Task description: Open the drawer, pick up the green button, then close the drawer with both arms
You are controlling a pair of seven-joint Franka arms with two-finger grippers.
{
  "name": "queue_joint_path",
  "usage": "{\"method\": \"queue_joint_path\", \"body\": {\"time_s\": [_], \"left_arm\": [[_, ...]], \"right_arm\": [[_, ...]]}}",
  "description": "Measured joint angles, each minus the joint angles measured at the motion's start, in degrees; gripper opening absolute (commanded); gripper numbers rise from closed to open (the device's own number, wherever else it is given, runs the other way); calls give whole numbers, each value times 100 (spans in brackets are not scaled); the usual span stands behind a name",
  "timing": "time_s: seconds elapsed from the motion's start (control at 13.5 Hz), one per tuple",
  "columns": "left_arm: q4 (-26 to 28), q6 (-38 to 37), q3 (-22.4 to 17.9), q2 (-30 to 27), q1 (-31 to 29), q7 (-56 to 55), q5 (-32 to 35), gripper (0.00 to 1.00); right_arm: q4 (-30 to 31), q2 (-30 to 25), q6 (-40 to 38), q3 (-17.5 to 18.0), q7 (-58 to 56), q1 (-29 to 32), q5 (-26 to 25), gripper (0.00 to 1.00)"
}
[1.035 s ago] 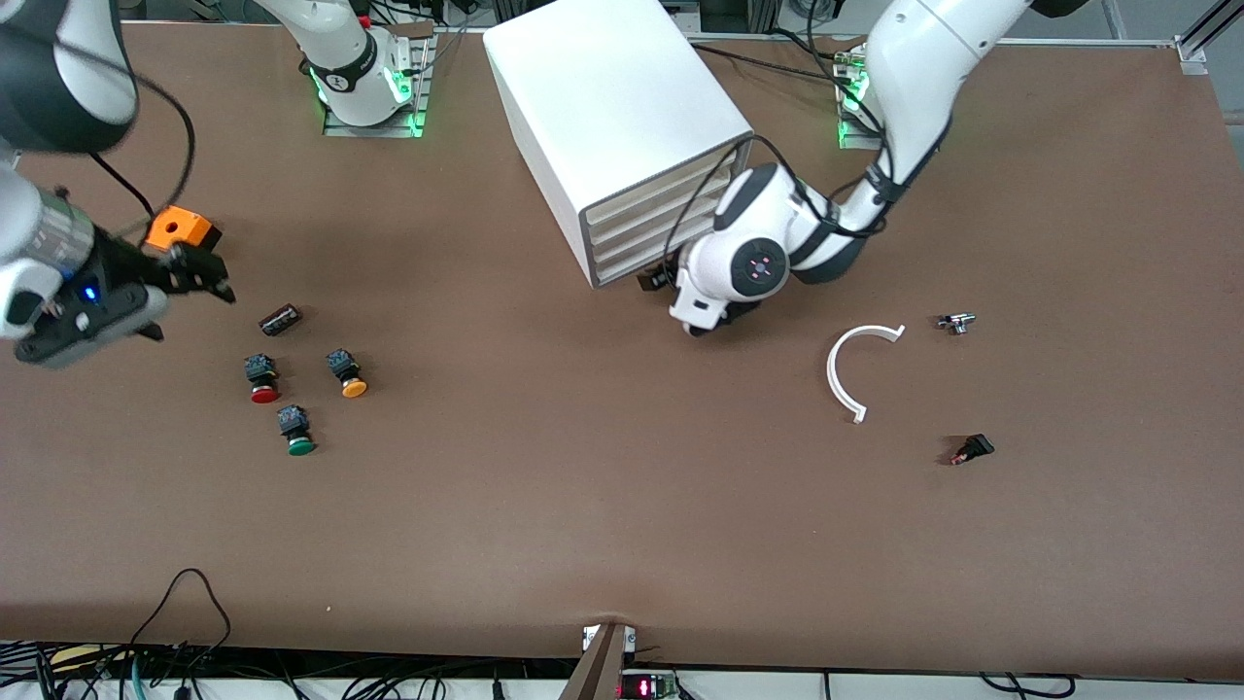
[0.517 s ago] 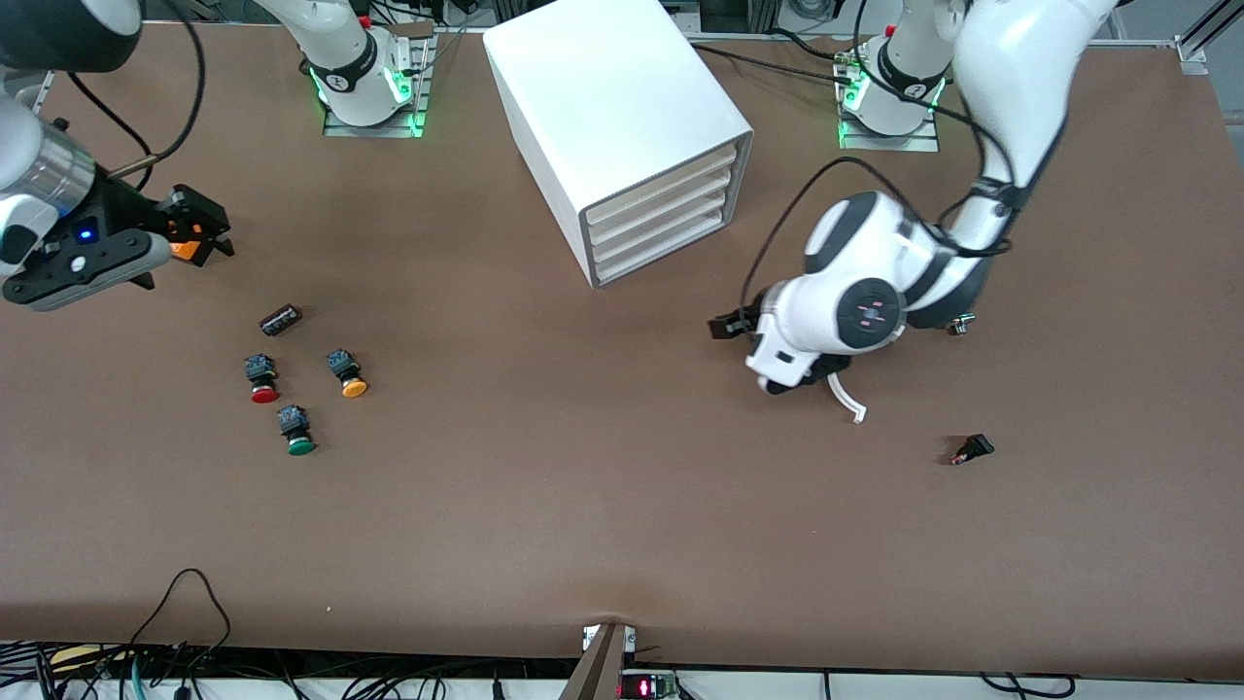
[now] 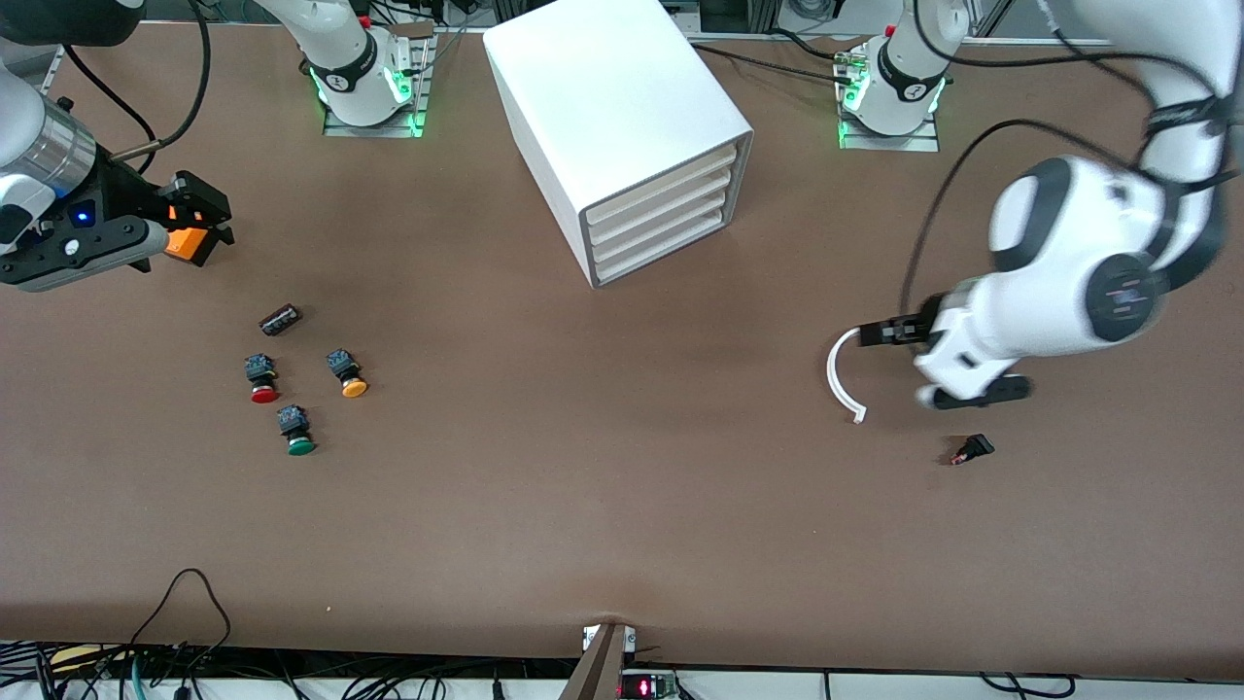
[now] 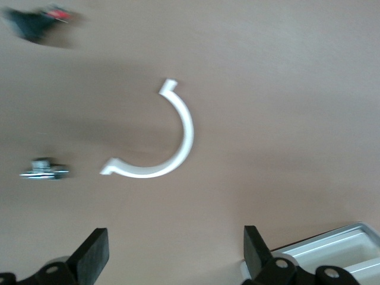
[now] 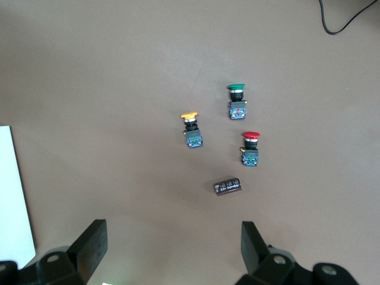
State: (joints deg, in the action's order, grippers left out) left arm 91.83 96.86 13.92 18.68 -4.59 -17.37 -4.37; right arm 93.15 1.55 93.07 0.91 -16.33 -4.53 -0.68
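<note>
Claws, left (image 4: 172, 261) and right (image 5: 172, 255), gape wide; curved white plastic arc (image 3: 842, 374) lies flat.

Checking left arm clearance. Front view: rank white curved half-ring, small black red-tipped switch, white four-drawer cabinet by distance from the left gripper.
1. White curved half-ring, beside the left gripper, toward the cabinet.
2. Small black red-tipped switch, nearer the camera; close to the ring's rank.
3. White four-drawer cabinet, farthest.
</note>
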Motion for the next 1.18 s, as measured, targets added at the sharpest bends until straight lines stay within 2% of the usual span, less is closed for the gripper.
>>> {"method": "queue_joint_path", "body": {"time_s": [0.22, 0.44, 0.81, 1.18], "left_arm": [[41, -409, -560, -539, 15, 468, 8, 100], [323, -544, -845, -1104, 11, 733, 232, 100], [822, -574, -933, -1728, 20, 788, 670, 100], [891, -688, -954, -2155, 17, 1016, 710, 100]], "right_arm": [[-25, 0, 0, -4, 4, 2, 0, 100], [-25, 1, 15, -4, 132, 2, 0, 100], [-136, 44, 60, -15, 269, 11, 46, 100], [-173, 48, 60, -21, 270, 46, 48, 100]]}}
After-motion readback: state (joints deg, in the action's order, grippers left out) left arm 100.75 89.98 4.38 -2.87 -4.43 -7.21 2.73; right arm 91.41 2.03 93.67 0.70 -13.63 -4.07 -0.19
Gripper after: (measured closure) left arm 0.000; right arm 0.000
